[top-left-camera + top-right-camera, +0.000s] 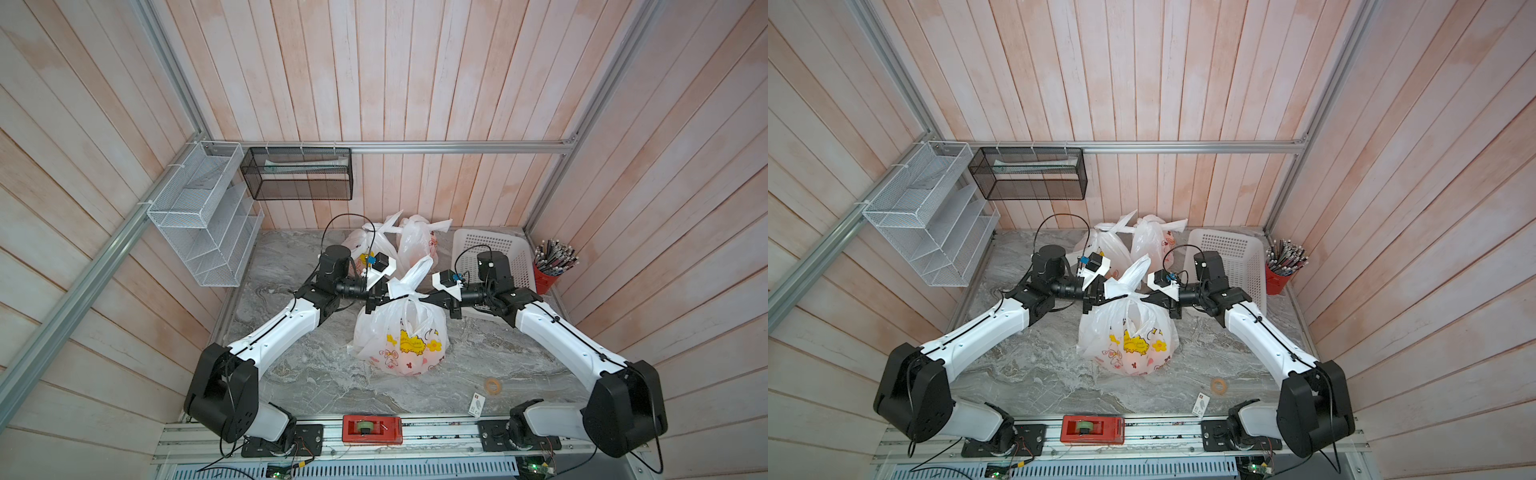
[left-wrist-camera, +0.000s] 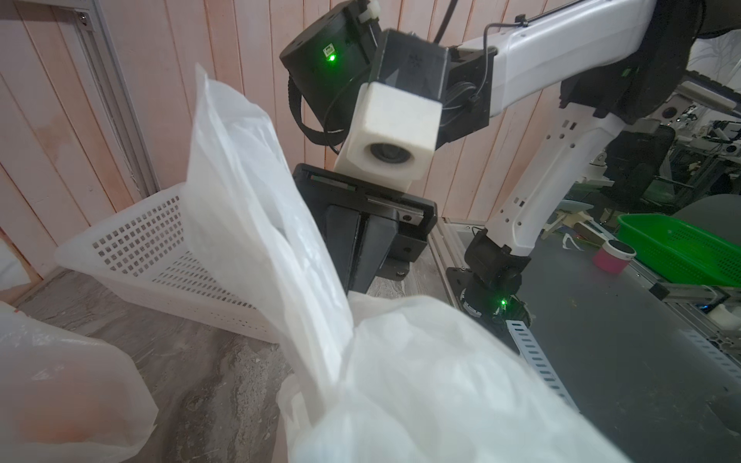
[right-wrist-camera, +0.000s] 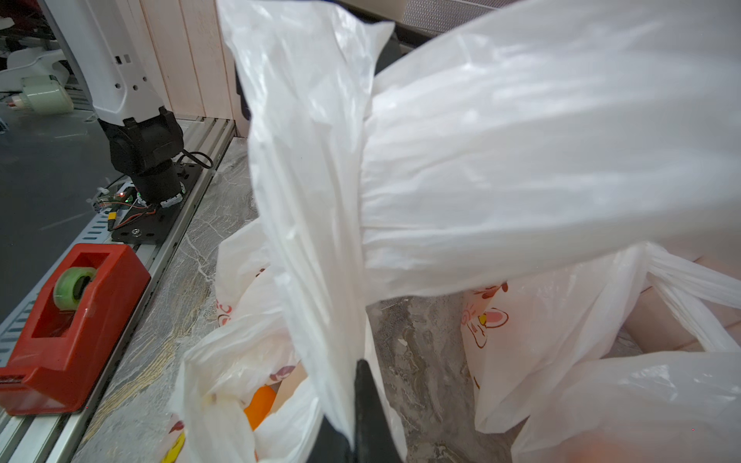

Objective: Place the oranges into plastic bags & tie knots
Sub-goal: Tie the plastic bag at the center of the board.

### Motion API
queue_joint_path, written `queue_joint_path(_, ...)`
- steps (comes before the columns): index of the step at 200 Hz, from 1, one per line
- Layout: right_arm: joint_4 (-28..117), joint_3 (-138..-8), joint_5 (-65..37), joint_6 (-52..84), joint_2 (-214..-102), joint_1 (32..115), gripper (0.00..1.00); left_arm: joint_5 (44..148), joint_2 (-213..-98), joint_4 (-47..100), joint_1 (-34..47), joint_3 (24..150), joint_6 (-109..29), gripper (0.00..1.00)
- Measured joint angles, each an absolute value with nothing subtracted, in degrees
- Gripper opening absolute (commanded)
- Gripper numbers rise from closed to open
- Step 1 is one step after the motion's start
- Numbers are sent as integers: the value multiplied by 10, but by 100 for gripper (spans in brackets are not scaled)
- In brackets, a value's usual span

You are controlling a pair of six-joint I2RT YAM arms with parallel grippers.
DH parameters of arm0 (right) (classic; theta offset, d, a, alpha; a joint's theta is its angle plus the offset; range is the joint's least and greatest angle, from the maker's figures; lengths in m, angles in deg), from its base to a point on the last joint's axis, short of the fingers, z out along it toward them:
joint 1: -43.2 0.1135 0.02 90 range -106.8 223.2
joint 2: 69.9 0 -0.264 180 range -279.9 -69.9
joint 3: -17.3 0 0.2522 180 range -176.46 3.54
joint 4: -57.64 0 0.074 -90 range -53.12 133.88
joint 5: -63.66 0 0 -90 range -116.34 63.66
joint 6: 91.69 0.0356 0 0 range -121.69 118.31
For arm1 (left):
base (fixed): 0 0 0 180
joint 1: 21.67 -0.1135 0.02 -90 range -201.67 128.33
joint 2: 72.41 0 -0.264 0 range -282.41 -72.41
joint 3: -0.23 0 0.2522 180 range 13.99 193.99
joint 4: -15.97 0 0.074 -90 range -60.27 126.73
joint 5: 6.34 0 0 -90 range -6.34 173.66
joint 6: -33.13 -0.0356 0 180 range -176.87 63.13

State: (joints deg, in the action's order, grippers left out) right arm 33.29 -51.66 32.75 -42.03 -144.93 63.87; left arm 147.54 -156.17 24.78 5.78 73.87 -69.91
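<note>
A printed plastic bag (image 1: 401, 336) (image 1: 1127, 336) stands mid-table with its mouth gathered upward. Through its gap an orange (image 3: 260, 401) shows. My left gripper (image 1: 380, 301) (image 1: 1096, 301) is at the bag's left handle strip and shut on it; in the left wrist view white plastic hides its jaws. My right gripper (image 1: 432, 298) (image 2: 359, 280) (image 3: 353, 401) pinches the other handle strip (image 3: 312, 224) between nearly closed fingers. The two strips cross between the grippers (image 1: 409, 296). Behind stand two more bags (image 1: 368, 241) (image 1: 417, 239), each with a knot (image 1: 384, 226) on top.
A white perforated basket (image 1: 494, 257) leans at the back right beside a red cup of pencils (image 1: 552, 270). A red tape dispenser (image 1: 372, 430) sits on the front rail. A tape ring (image 1: 493, 386) and a small card (image 1: 476, 404) lie front right. Wire racks (image 1: 203, 216) hang at the left.
</note>
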Motion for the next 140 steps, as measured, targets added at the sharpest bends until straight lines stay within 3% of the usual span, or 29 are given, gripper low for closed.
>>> queue_joint_path(11,333,-516,337,-414,-1437,625,53,1472,-1560,246,58,737,-699,0)
queue_joint_path(38,394,-502,382,-349,-1387,570,84,1465,-1553,245,58,731,-699,0)
queue_joint_path(91,570,-528,383,-64,-1401,564,89,1455,-1544,241,58,722,-699,0)
queue_joint_path(140,611,-549,381,24,-1445,605,92,1451,-1542,237,58,713,-700,0)
